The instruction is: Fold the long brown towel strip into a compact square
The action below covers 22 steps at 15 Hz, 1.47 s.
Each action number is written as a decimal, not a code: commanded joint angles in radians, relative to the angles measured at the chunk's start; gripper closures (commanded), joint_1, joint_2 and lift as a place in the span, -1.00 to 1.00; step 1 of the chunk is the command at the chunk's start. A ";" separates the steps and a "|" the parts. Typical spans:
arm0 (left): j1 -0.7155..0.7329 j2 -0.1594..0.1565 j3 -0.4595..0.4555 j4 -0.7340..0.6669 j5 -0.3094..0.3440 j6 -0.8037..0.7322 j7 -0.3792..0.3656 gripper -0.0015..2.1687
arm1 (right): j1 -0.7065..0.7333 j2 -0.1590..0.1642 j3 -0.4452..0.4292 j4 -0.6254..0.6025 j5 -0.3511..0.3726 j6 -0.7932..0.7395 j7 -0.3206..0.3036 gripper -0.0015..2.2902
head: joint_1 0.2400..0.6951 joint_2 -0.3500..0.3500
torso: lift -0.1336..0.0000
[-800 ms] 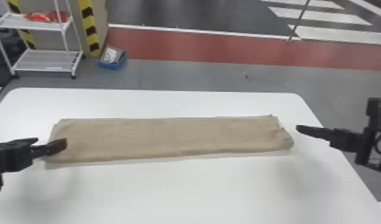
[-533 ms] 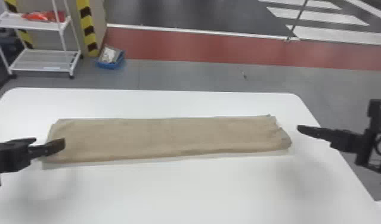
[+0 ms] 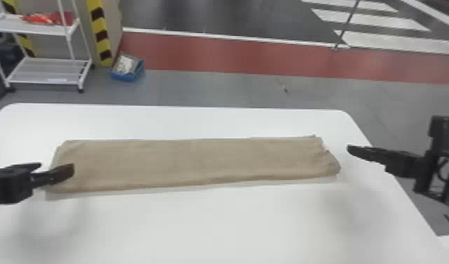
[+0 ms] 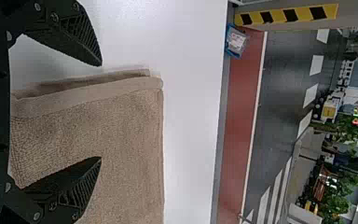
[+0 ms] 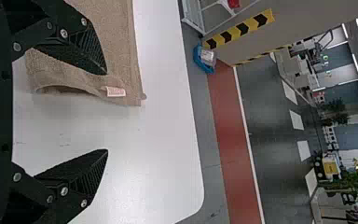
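The left pincer [image 3: 57, 166] hangs at the long brown towel strip's [image 3: 199, 161] left end, its fingers spread apart, one over the cloth and the other out past its end; whether either touches the cloth I cannot tell. In the left wrist view the towel's layered end edge shows between them. The right pincer [image 3: 352, 149] is just beyond the right end, also spread; its wrist view shows one finger overlapping the towel near a small pale label [image 5: 116, 91], the other against the white surface [image 3: 234, 228]. Neither pincer pinches anything. The towel lies flat and long from left to right across the surface, its right end uneven and a little ruffled. Past the surface's far edge, on grey floor, stand a white rack [image 3: 44, 28] and a blue bin [image 3: 124, 76] beside it, then a red band [image 3: 234, 54] and dark ground with white stripes.
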<state>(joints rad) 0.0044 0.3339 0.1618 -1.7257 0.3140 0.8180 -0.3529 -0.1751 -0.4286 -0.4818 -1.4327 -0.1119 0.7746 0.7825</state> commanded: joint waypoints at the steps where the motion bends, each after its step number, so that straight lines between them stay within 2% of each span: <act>1: -0.003 0.000 -0.004 0.000 -0.004 0.000 -0.001 -0.81 | 0.000 0.004 0.000 0.000 0.001 -0.005 0.000 -0.70 | 1.00 -0.51 | -0.86; 13: -0.003 0.000 0.001 -0.011 -0.010 -0.003 0.011 -0.83 | -0.018 0.002 0.017 0.002 0.005 0.035 0.006 -0.74 | 1.00 -0.47 | -0.86; 18: -0.021 0.000 -0.021 0.035 -0.026 -0.021 0.002 -0.80 | -0.018 0.002 0.014 0.002 0.001 0.035 0.011 -0.74 | 1.00 -0.47 | -0.86; 22: -0.032 -0.001 -0.050 0.095 -0.069 -0.147 -0.005 -0.80 | -0.021 0.002 0.012 0.002 0.000 0.035 0.009 -0.74 | 1.00 -0.47 | -0.86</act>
<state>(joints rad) -0.0233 0.3337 0.1232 -1.6483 0.2615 0.6985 -0.3591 -0.1948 -0.4264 -0.4670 -1.4312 -0.1111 0.8093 0.7914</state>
